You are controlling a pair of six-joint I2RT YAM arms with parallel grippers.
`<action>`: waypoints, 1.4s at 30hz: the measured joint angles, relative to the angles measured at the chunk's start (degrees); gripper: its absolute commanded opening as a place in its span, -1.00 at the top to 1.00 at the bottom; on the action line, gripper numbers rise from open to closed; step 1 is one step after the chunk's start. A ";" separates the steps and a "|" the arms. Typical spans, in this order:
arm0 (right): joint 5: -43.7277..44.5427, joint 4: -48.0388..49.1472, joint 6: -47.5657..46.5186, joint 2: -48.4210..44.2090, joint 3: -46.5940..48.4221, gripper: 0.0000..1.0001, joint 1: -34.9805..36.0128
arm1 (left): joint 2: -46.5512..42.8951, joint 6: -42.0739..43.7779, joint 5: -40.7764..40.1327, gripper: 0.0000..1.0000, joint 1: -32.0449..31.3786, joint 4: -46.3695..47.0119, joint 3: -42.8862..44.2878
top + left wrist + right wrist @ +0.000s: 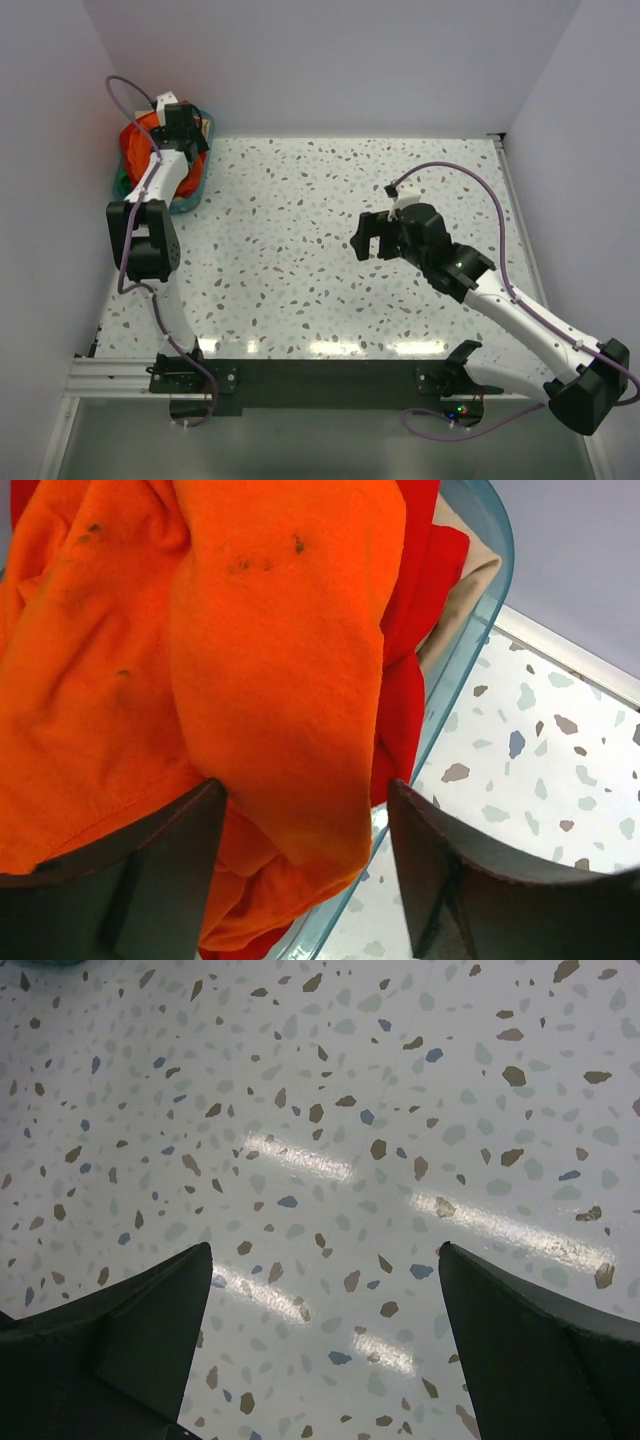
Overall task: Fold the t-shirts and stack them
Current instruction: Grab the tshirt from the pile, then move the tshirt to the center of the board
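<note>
The orange t-shirt (pixel 270 680) lies bunched just ahead of the wide-spread left gripper (pixel 305 805), which should descend and pinch one top fold only, not the red t-shirt (pixel 405 680) beside it.

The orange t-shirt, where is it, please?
Top view: the orange t-shirt sits in the basket at the table's far-left corner, atop the red t-shirt, beneath the left pincer.

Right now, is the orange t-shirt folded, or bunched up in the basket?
Bunched, not folded. The orange cloth t-shirt lies in loose wrinkles inside the blue-green plastic basket, on top of the red cloth t-shirt.
</note>
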 measured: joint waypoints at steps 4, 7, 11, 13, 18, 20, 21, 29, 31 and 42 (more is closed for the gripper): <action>-0.07 0.24 -0.13 0.00 -0.11 -0.97 0.00 | 0.61 0.83 -0.04 0.21 0.20 0.02 0.94; -0.28 0.57 -0.22 0.00 -0.48 -0.97 0.00 | 0.61 1.22 -0.17 0.57 0.44 0.26 1.33; -0.90 0.70 -0.37 0.00 -0.66 -0.97 0.00 | 0.61 1.99 -0.42 1.00 0.55 0.42 1.44; -1.20 0.85 -0.37 0.00 -0.66 -0.97 0.00 | 0.61 2.54 -0.52 1.00 0.55 0.42 1.75; -1.40 0.92 -0.37 0.00 -0.66 -0.97 0.00 | -0.52 3.54 -0.70 1.00 0.55 0.11 1.95; -1.53 1.03 -0.37 0.00 -0.66 -0.97 0.00 | -2.14 4.13 -0.66 1.00 0.55 -0.48 1.95; -1.57 1.11 -0.35 0.00 -0.66 -0.97 0.00 | -3.39 4.39 -0.57 1.00 0.55 -0.81 1.95; -2.58 1.79 -0.24 0.22 -0.48 -0.97 0.00 | -20.94 5.90 4.17 1.00 0.52 -0.66 1.88; -2.62 1.79 -0.24 0.50 -0.02 -0.97 0.00 | -26.05 5.90 6.45 1.00 0.22 -0.35 1.55; -1.20 1.18 -0.37 -0.39 3.87 -0.97 0.00 | -41.55 5.81 13.49 1.00 -17.70 -0.52 -1.25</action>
